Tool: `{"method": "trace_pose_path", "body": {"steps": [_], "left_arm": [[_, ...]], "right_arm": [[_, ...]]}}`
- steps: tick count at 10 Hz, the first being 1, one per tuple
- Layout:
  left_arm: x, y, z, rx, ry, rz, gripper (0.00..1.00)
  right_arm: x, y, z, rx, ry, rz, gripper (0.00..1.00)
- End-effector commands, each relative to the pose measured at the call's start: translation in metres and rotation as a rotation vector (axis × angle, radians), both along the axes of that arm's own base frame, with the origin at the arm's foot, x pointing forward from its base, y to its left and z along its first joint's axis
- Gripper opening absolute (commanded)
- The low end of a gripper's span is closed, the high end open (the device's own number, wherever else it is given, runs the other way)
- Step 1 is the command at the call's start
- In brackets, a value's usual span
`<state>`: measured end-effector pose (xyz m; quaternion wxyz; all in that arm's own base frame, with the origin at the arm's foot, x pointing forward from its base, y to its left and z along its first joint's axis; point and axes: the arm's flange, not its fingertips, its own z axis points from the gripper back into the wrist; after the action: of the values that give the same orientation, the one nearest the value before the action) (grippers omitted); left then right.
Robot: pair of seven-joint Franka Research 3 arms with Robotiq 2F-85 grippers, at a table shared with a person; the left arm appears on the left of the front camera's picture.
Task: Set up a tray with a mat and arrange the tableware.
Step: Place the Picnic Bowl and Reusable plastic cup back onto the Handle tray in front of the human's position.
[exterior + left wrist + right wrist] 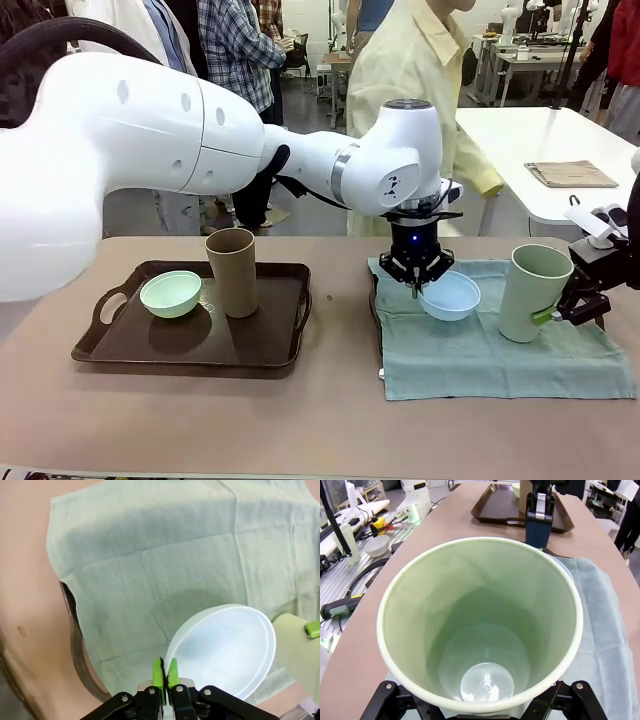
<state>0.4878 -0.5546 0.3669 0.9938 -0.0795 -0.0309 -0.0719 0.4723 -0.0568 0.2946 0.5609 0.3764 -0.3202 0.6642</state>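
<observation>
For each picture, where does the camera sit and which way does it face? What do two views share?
Front view: between the arms, facing the person across the table; shows left tool and right tool.
Left wrist view: on the left wrist, looking down at the green cloth; own pads pinch the light blue bowl.
Right wrist view: on the right wrist, looking into the pale green tumbler; own fingers flank it.
Shared: both wrist views show the tumbler.
</observation>
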Motion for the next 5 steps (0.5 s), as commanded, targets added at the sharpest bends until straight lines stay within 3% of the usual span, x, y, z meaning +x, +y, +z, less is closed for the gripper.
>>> {"method": "trace_pose_path", "body": {"steps": [1,5], "left_arm": [[0.0052,0.0006,-0.0036,-0.005,-0.018,-0.024,0.04],[0.0079,-0.0017,-0.0095,0.025,0.026,-0.014,0.04]], "right_arm": [[0.0077,0.0013,-0.0074,0.016,-0.031,-0.008,0.83],[0.0089,-0.0002,-0.0095,0.008,-0.029,-0.018,0.83]]}}
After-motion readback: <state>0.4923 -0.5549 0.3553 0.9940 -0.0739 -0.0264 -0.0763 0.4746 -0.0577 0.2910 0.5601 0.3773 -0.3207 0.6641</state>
